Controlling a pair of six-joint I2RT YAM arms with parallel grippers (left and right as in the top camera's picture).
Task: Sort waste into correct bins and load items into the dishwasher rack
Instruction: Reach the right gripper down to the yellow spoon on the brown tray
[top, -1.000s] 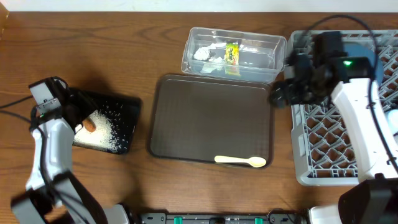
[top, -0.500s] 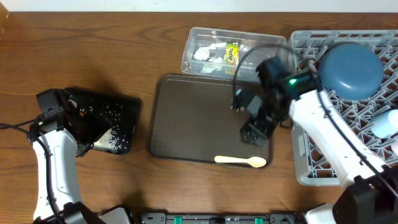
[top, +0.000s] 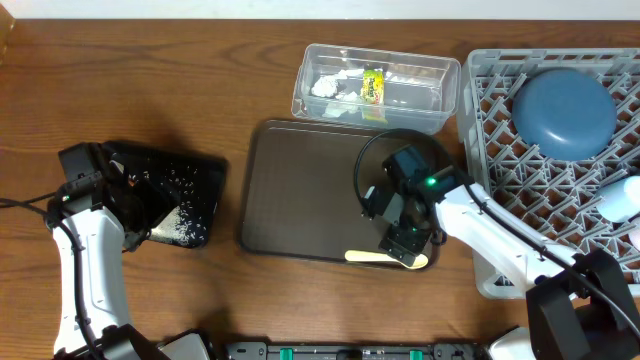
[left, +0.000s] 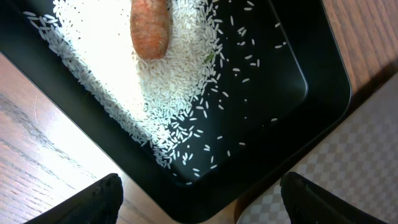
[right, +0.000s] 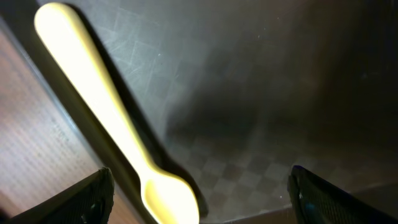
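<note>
It looks like a robotics lab bench staged as a kitchen clean-up: a wood-grain table (top: 200, 80) carries a white cabled left arm (top: 88, 250) at lower left, a right arm (top: 495, 238) at lower right, a dish rack (top: 500, 150) at right, a tub (top: 445, 75) at top and a tray (top: 300, 190) at centre.

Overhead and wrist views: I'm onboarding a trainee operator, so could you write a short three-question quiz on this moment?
1. True or false: the cream spoon lies on the brown serving tray.
2. Where is the carrot piece? A: clear tub. B: black tray. C: dishwasher rack.
3. Fill in: the right gripper hovers over the spoon with its jaws ____.

Key: 1 true. 2 B, lying on the rice grains. 3 open.
</note>
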